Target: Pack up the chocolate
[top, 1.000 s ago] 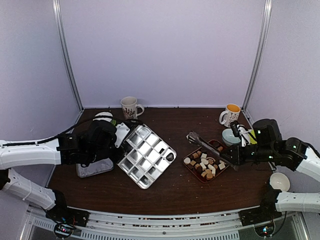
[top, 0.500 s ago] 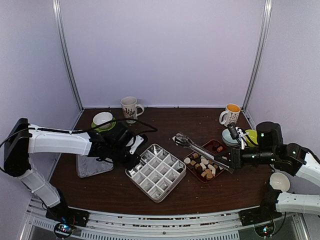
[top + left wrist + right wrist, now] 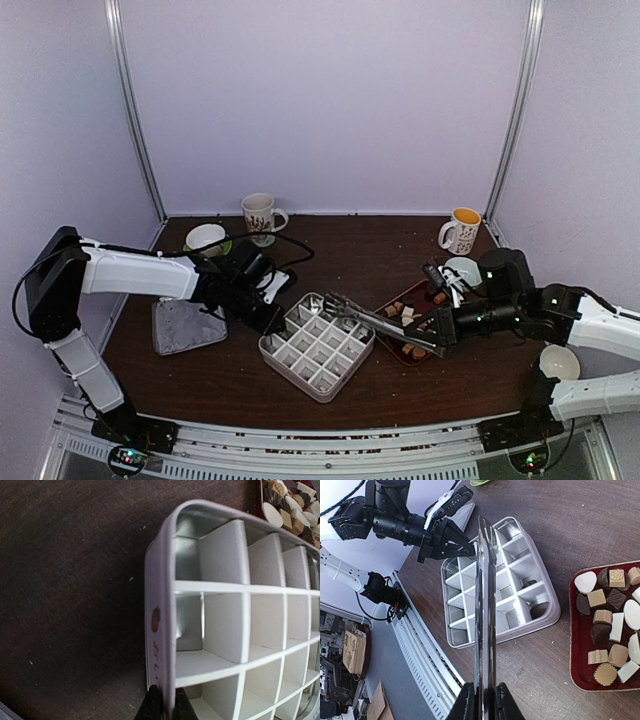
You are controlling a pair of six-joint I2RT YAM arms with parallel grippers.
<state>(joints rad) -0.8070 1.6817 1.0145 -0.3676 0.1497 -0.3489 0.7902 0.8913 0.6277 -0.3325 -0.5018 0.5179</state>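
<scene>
Chocolate (image 3: 610,630) sits piled in red tray (image 3: 577,677) just right of divided box (image 3: 317,346), partly hidden in top view by right gripper (image 3: 481,702), jaws clamped on tongs (image 3: 484,590) stretched over the box cells. Left gripper (image 3: 165,707) pinches the box's rim wall; grey plastic lid lies beside it, white mug (image 3: 261,213) well back

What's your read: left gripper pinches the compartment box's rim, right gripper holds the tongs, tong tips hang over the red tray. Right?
Not quite. The tips of the tongs hang over the compartment box, not the red tray; the right wrist view shows this. The rest stands: the left gripper pinches the box's rim, and the right gripper holds the tongs.
</scene>
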